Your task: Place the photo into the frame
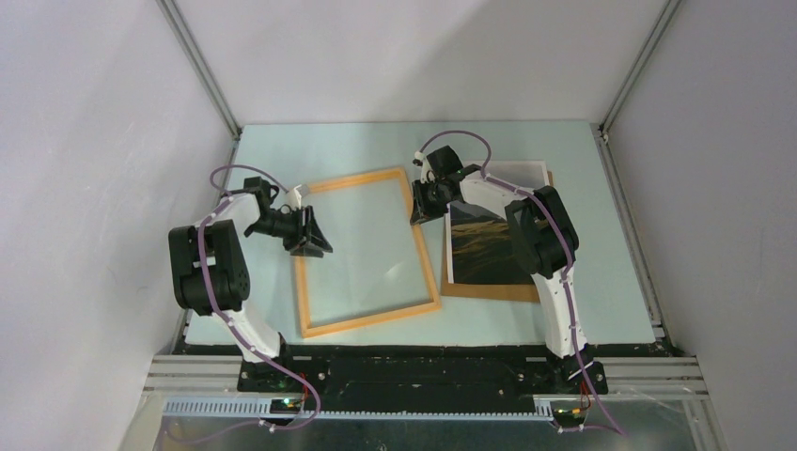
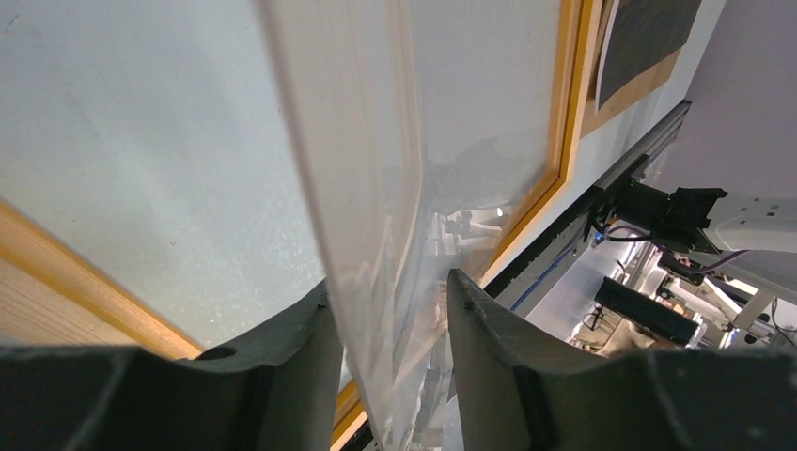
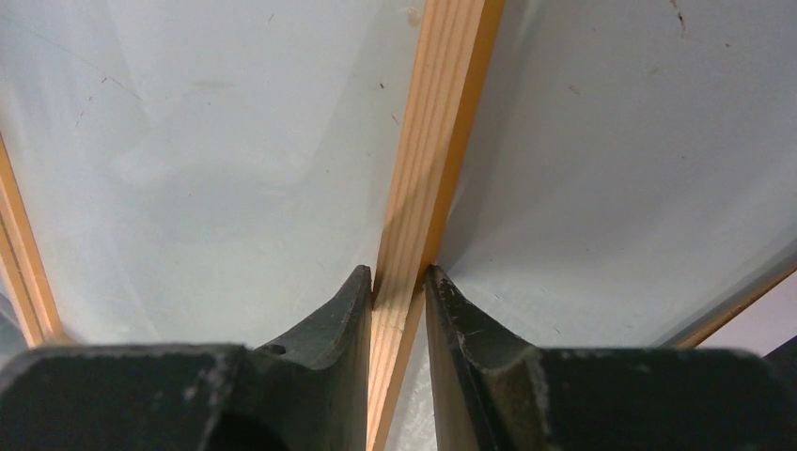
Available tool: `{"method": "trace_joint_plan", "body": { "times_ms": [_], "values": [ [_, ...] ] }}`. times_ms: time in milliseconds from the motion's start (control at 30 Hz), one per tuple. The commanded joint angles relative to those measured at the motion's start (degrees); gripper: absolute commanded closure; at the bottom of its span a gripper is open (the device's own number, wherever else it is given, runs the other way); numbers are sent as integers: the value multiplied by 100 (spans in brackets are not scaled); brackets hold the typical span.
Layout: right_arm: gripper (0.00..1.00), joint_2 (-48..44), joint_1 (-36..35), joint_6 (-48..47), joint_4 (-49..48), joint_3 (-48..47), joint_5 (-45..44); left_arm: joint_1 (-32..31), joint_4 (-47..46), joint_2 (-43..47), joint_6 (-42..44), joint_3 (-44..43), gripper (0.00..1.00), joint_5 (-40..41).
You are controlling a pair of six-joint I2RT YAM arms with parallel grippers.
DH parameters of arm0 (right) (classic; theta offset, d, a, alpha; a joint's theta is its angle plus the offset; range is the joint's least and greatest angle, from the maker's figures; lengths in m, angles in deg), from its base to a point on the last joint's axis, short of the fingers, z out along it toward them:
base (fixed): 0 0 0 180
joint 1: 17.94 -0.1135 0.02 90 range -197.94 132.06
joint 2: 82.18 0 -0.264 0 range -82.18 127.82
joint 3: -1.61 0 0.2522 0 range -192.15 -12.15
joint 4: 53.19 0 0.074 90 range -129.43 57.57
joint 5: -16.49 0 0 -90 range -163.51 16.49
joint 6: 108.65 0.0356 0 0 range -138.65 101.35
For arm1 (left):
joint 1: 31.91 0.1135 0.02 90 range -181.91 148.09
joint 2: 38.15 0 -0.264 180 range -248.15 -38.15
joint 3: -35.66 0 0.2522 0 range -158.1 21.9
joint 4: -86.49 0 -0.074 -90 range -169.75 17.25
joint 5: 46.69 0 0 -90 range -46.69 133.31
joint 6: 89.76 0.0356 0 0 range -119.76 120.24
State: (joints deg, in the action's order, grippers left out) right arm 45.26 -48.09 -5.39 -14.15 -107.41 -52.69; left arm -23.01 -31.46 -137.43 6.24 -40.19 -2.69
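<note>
From up here I see the frame point(image 1: 371, 317) lying flat near the middle of the tabletop point(image 1: 601, 282), turned slightly askew. My right gripper point(image 1: 425, 202) sits on the frame's right side bar, close to its far corner. In the right wrist view, its jaws point(image 3: 399, 272) are pinched narrow on that wooden bar point(image 3: 437, 141), one finger against each side. My left gripper point(image 1: 315, 240) is at the frame's left side bar. Its wrist camera shows the clear pane point(image 2: 376, 216) running up between the two fingers point(image 2: 390, 282), tilted away from the frame's wood point(image 2: 569, 103). Those jaws stand partway apart around the pane, and I cannot tell whether they really pinch it. The photo point(image 1: 484, 246) lies face up just to the right of the frame, outside it, resting on a brown backing board point(image 1: 489, 290) whose edge shows below the print. The left wrist view catches a corner of that print point(image 2: 648, 33) and board point(image 2: 639, 89) beyond the frame's far bar.
</note>
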Motion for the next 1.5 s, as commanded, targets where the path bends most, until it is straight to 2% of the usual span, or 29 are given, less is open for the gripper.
{"method": "trace_joint_plan", "body": {
  "times_ms": [0, 333, 1467],
  "values": [
    [98, 262, -131, -218, 285, 106, -325, -121, -44, -55, 97, -72, 51, -15],
    [98, 262, -131, -225, 285, 120, -332, -125, -46, -106, 144, -23, 41, 54],
    [98, 261, -152, -217, 275, 107, -342, -7, -41, 121, 82, 183, 36, 608]
  ]
}}
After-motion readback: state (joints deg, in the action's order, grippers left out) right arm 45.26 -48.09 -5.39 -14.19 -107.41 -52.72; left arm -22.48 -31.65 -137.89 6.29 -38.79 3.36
